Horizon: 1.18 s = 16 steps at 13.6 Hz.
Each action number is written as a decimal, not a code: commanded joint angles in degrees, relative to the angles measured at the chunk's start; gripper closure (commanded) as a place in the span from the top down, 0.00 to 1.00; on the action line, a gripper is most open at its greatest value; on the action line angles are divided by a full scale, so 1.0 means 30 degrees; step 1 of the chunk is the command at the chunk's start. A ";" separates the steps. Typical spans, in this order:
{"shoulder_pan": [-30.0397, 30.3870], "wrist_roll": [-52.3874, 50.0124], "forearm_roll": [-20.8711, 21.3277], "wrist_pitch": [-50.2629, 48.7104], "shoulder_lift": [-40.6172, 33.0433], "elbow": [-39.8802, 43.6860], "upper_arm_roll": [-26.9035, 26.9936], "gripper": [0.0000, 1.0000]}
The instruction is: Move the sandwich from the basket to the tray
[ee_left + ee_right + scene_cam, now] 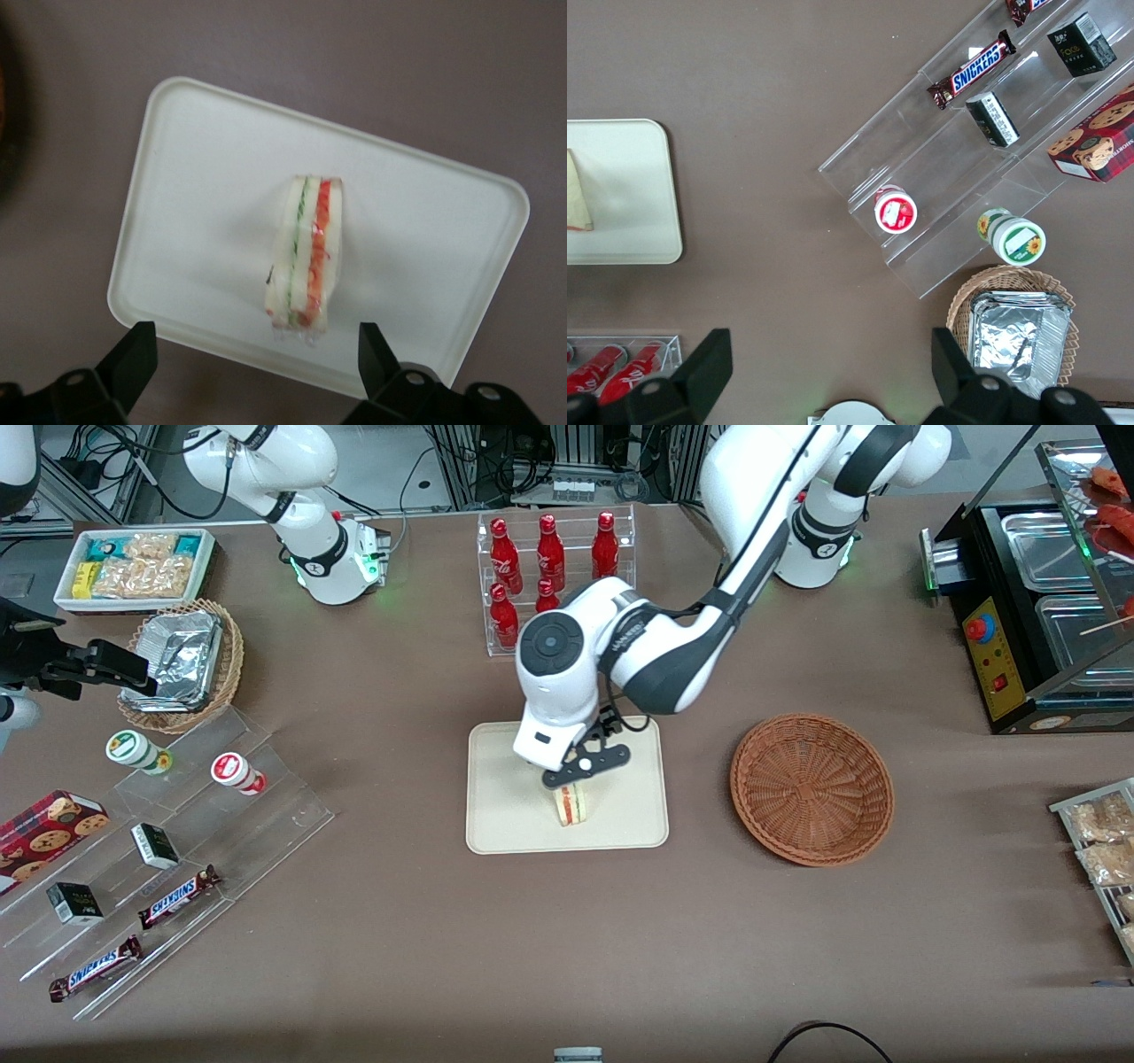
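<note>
The sandwich (571, 804) stands on its edge on the cream tray (505, 815), its red, green and white layers showing along the cut side. In the left wrist view the sandwich (306, 257) sits near the middle of the tray (195, 177). My left gripper (580, 772) hovers well above the sandwich, open, with nothing between its fingers. Its gripper (254, 341) fingertips stand wide apart, clear of the wedge. The round reddish-brown basket (811, 788) lies beside the tray toward the working arm's end and holds nothing. The right wrist view catches one end of the tray (629, 195) with the sandwich (576, 199).
A clear rack of red bottles (549, 567) stands farther from the front camera than the tray. A stepped acrylic stand (177, 841) with snack bars and cups and a tan basket of foil containers (182, 660) lie toward the parked arm's end. A black food warmer (1036, 602) sits at the working arm's end.
</note>
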 commanded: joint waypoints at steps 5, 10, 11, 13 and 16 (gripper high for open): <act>0.3526 0.4870 -0.1002 -0.1288 -0.3875 -0.3675 -0.0138 1.00; 0.6162 0.9906 -0.1413 -0.1346 -0.6893 -0.7425 -0.0138 1.00; 0.6632 1.1398 -0.1413 -0.1463 -0.7712 -0.8274 -0.0138 1.00; 0.7920 1.4388 -0.1413 -0.1959 -0.9091 -0.9363 -0.0109 1.00; 0.9823 1.8080 -0.1500 -0.3393 -1.0178 -0.9396 -0.0313 1.00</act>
